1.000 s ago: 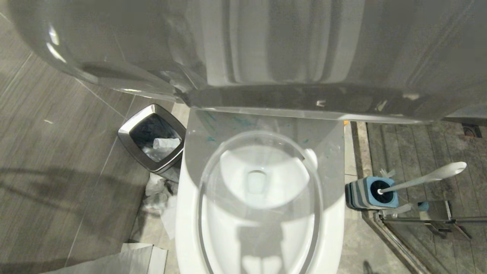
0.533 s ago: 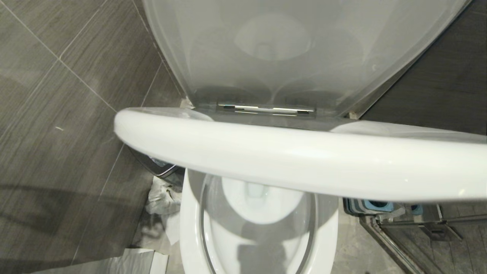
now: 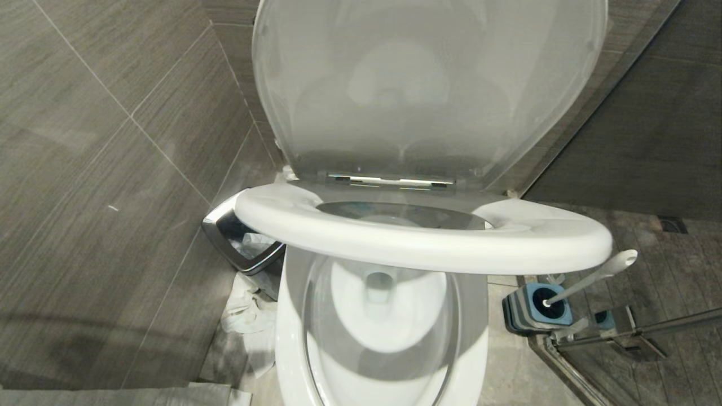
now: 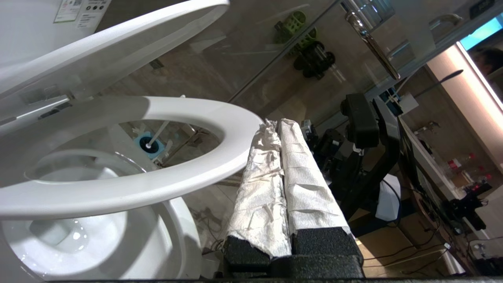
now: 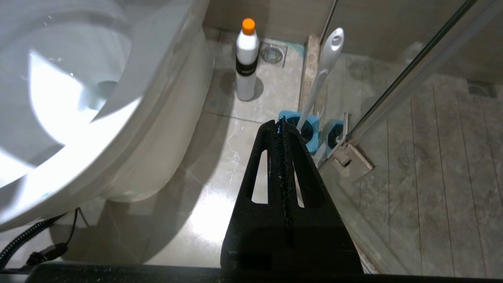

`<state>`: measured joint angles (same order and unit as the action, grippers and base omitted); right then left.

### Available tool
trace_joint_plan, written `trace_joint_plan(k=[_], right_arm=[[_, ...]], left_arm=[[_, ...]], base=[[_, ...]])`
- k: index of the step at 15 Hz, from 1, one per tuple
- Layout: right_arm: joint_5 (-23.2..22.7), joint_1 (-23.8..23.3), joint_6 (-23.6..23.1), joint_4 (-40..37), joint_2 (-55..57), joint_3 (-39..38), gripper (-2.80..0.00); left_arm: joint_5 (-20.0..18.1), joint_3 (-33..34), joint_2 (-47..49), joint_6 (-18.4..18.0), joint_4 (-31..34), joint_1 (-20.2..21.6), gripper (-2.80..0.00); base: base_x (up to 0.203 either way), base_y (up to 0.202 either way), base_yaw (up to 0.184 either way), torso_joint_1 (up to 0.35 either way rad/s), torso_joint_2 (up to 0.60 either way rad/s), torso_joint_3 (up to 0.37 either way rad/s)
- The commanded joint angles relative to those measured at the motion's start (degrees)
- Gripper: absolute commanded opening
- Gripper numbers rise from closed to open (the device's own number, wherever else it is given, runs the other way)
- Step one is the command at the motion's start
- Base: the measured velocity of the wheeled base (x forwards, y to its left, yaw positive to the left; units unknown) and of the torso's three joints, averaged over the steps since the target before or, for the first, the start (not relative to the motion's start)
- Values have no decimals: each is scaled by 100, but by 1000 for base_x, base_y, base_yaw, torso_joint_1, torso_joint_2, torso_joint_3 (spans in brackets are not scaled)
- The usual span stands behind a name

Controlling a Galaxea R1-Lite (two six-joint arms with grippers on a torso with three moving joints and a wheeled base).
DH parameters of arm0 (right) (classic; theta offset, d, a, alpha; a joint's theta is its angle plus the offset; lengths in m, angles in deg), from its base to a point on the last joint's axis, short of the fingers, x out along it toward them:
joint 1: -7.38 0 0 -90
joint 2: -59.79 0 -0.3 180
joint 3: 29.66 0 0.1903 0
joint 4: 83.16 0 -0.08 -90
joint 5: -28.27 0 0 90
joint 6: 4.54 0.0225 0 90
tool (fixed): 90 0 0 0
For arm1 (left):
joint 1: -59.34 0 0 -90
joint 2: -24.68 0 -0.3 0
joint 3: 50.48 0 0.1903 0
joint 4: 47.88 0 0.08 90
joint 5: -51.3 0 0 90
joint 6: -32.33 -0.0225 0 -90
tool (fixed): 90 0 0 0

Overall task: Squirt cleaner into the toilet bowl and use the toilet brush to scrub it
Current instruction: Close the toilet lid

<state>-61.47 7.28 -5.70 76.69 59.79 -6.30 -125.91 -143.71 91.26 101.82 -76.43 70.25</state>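
The toilet bowl point(image 3: 293, 338) stands open, its lid point(image 3: 428, 90) upright and its white seat point(image 3: 423, 248) half raised above the rim. Faint teal smears of cleaner point(image 3: 352, 210) show behind the seat opening. My left gripper point(image 4: 274, 124) is shut, its fingers wrapped in white paper, with the tips at the raised seat's point(image 4: 157, 181) front edge; it is hidden in the head view. The toilet brush point(image 3: 592, 276) leans in its blue holder point(image 3: 533, 307) right of the bowl. My right gripper point(image 5: 279, 122) is shut and empty, pointing nearly level just short of the toilet brush point(image 5: 326, 67).
A white bottle with an orange cap point(image 5: 246, 67) stands on the floor by the bowl's base. A chrome-rimmed trash bin point(image 3: 225, 237) and crumpled paper point(image 3: 245, 316) lie left of the bowl. A glass shower door frame point(image 3: 648, 327) runs just right of the holder.
The whole head view has shifted: the camera has drawn back, so lid and seat now show smaller, the seat whole. The seat stays raised off the bowl.
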Motion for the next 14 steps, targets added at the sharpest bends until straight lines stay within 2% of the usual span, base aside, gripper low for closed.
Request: trace_joint_plan(k=[1,4,7,10,14], right_arm=[[0,1,-7,3,0,-141,-280],[0,1,-7,3,0,-141,-280],[0,1,-7,3,0,-149,-280],[0,1,-7,3,0,-148,-280],[0,1,-7,3,0,-149,-280]], left_arm=[[-45,15,21,39,-20,-1,-280],[-45,77,38,39,-20,-10,-280],[-45,278,63,25,-50,-212,-280],[-45,191,93,39,-73,-151,-280],[-45,-757,632,151,-54,-142,-280]], base=[[0,0,0,2,7,210],[0,0,0,-1,7,166],[0,0,0,-2,3,35],[0,0,0,0,0,0],[0,0,0,0,0,0]])
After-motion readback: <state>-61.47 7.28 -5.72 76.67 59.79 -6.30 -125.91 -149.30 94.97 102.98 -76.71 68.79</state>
